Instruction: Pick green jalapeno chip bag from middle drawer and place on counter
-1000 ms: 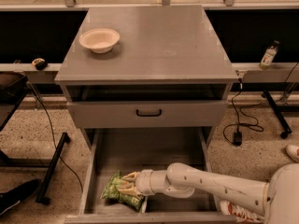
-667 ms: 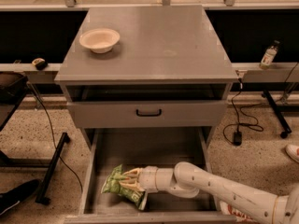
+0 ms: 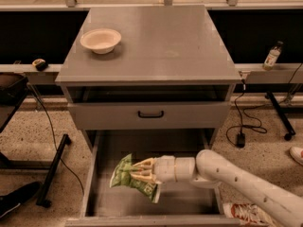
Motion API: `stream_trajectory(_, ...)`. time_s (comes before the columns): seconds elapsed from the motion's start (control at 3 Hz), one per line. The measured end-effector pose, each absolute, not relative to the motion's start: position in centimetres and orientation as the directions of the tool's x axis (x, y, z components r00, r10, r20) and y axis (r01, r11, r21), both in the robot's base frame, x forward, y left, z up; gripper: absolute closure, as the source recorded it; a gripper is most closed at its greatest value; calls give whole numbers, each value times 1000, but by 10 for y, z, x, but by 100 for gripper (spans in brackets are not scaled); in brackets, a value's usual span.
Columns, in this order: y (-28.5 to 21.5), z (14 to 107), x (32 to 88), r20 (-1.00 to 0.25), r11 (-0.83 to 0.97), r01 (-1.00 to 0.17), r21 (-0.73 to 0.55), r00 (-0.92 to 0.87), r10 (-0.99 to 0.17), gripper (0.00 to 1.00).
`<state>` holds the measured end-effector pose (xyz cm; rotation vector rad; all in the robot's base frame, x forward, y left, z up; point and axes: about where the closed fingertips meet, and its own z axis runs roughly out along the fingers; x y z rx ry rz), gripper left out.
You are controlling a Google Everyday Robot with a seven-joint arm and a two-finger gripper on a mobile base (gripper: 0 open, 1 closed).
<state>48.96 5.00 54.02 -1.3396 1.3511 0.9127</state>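
Gripper (image 3: 137, 170) fingers grasp the green jalapeno chip bag (image 3: 122, 175) in the middle drawer (image 3: 113, 203); left wall (image 3: 90, 178) near.

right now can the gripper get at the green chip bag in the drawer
Likely yes: the gripper is closed on the green jalapeno chip bag in the open middle drawer, with nothing covering it.

Gripper (image 3: 136, 170) over middle drawer (image 3: 182, 206); fingers (image 3: 145, 163) hide right end of green jalapeno chip bag (image 3: 121, 175).

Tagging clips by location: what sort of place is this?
Probably a robotics lab: a lone grey drawer cabinet, a power cable trailing on speckled floor, and the gripper holding a green chip bag over the open drawer.
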Motion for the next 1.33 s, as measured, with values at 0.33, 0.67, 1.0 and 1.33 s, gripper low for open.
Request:
stream_trajectory(0.33, 19, 599, 489, -951, 42, -988, -146, 129, -282, 100)
stream_trajectory(0.67, -35, 671, 495, -944, 38, -979, -203, 185, -273, 100)
stream_trajectory(1.0, -101, 734, 507, -942, 76, -977, -202, 172, -289, 100)
stream_trajectory(1.33, -151, 778, 538, -940, 147, -978, -149, 94, -329, 100)
